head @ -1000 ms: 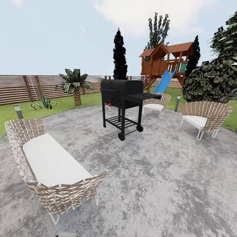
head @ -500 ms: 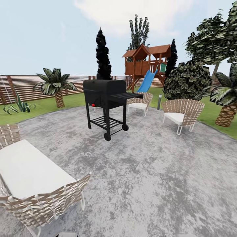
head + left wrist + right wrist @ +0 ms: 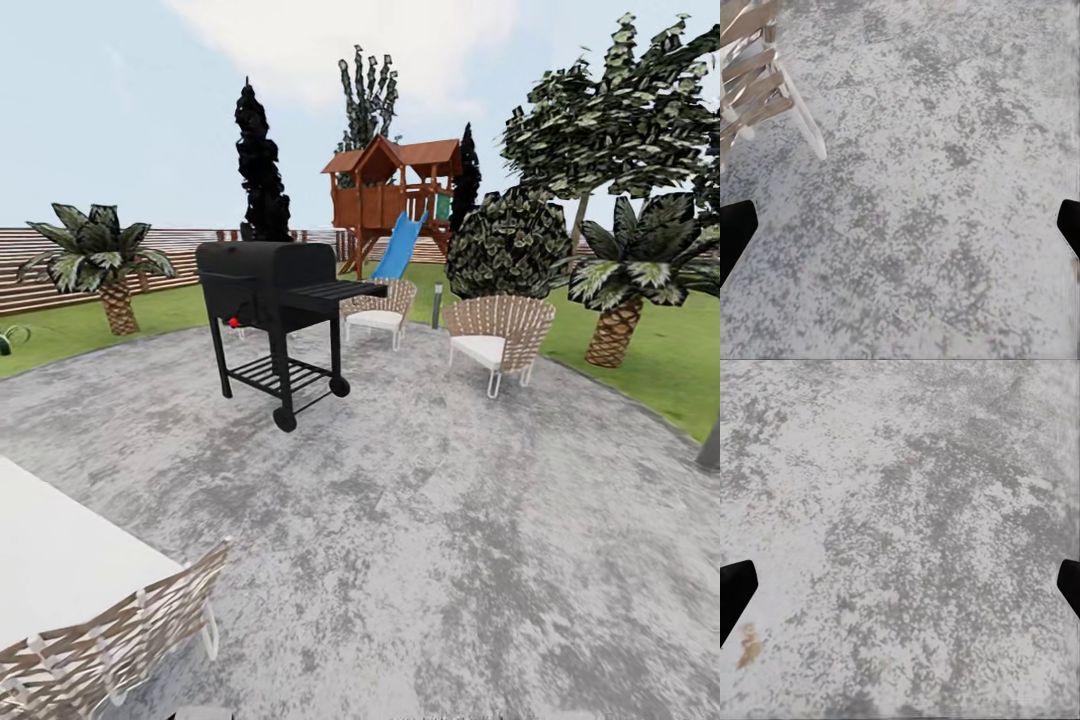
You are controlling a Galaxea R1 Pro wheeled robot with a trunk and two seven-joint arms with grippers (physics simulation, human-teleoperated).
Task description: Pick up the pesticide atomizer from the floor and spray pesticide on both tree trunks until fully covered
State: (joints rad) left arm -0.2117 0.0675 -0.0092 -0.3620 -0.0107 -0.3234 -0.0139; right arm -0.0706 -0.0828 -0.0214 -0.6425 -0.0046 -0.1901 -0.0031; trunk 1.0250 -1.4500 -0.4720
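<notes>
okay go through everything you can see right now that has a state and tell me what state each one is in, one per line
Left gripper: open, empty, over the grey stone patio.
Right gripper: open, empty, over the patio.
Black grill: lid closed, upright on its legs and wheels, side shelf out.
Wicker sofa: upright, seat bare.
Near wicker chair: upright, unoccupied.
Far wicker chair: upright, unoccupied.
Blue slide: leaning from the wooden playhouse down to the grass.

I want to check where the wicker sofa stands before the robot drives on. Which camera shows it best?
The head view: the wicker sofa sits at lower left on the stone patio, showing its white cushion and woven side. The left wrist view catches just a woven corner and leg; the right wrist view shows patio.
</notes>
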